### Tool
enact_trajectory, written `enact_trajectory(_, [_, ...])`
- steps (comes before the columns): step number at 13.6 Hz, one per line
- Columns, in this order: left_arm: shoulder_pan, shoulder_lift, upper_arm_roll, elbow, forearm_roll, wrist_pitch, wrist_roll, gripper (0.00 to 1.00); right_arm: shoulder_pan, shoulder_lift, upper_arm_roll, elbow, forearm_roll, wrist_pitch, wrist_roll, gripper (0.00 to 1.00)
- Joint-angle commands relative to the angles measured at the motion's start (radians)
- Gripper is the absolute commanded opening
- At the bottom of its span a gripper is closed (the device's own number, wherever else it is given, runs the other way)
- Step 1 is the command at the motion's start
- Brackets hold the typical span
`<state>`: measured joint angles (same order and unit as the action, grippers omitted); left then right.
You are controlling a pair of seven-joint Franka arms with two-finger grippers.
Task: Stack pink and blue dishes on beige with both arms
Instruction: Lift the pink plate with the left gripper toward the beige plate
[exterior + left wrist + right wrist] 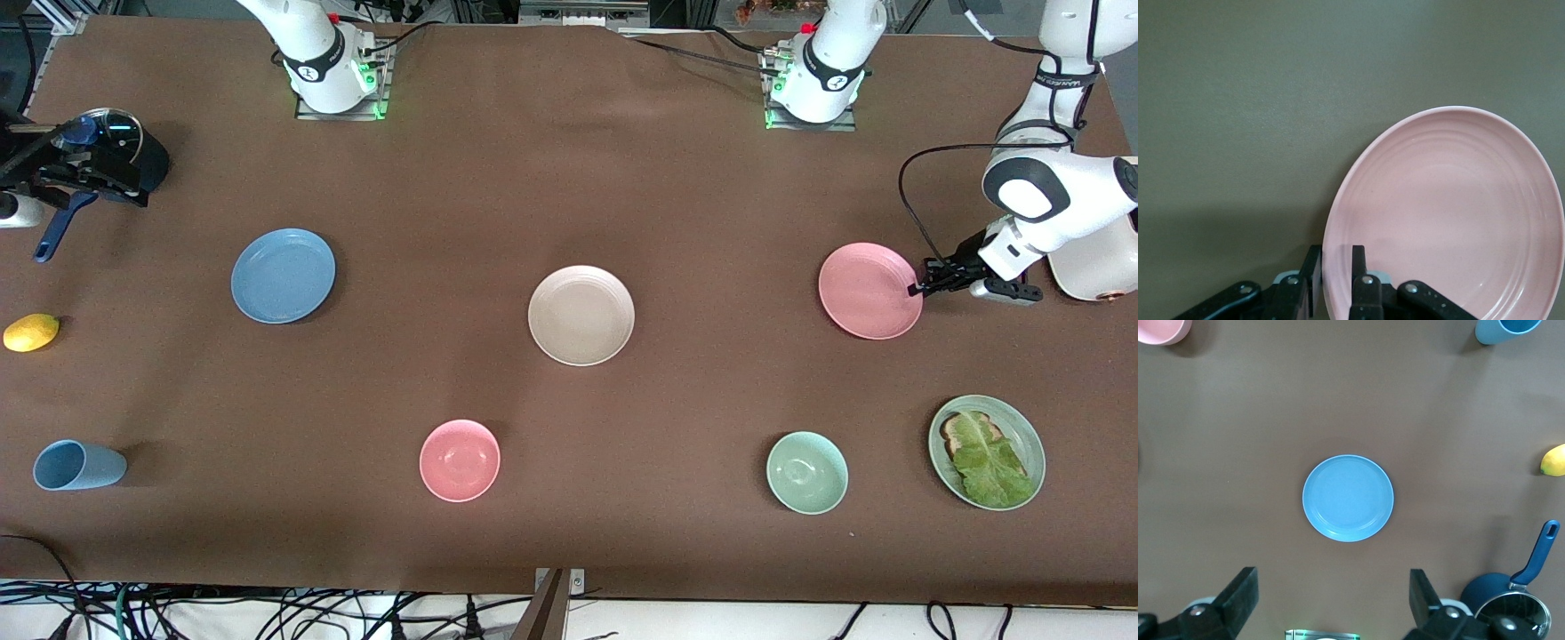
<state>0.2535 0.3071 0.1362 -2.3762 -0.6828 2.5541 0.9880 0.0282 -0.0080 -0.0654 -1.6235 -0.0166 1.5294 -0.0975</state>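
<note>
From the front view, the left hand [916,289] sits at the rim of the pink plate [869,291], toward the left arm's end of the worktop [569,178]. The beige plate [581,315] lies mid-table, the blue plate [283,275] toward the right arm's end. All three look stiff, light and flat, probably brittle if dropped, so the ridged rim is the only real place to pinch. The path from pink to beige looks open; the pink bowl [459,460], green bowl [806,472] and toast plate [986,452] all lie nearer the camera, out of the way. The right arm is up high and its hand is in sight here at the left edge.

In the left wrist view, the fingers [1358,263] straddle the pink plate's [1451,220] rim, one inside, one outside, narrowly apart and seemingly not yet squeezed. A matte rim could slip and tilt when lifted from one edge.

In the right wrist view, the right hand [1333,593] hangs high over the blue plate [1347,497], fingers wide apart. A lemon [1553,460], blue cup [1507,329] and saucepan [1511,600] stand well apart from it.
</note>
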Motion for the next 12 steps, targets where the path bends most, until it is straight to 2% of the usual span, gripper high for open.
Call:
enact_trajectory(1, [0.003,-0.017,0.0,-0.018,-0.049,-0.006,0.041,0.16,-0.001,-0.007,0.002,0.013,-0.002,-0.018,-0.004,1.0])
enact_trajectory(4, [0.001,-0.005,-0.001,-0.018,-0.084,0.0,0.055,0.17,-0.001,-0.007,0.002,0.013,-0.002,-0.018,-0.004,1.0])
enact_trajectory(5, [0.001,-0.005,-0.001,-0.018,-0.084,0.0,0.057,0.15,-0.001,-0.007,0.002,0.013,-0.002,-0.018,-0.005,1.0])
enact_trajectory(6, [0.001,-0.003,-0.001,-0.018,-0.084,0.0,0.057,0.05,-0.001,-0.007,0.002,0.013,-0.002,-0.018,-0.004,1.0])
enact_trajectory(7, [0.001,-0.003,-0.001,-0.018,-0.084,0.0,0.057,0.0,-0.001,-0.007,0.002,0.013,-0.002,-0.018,-0.004,1.0])
enact_trajectory(12, [0.003,-0.005,-0.001,-0.018,-0.084,-0.002,0.057,0.0,-0.001,-0.007,0.002,0.013,-0.002,-0.018,-0.004,1.0])
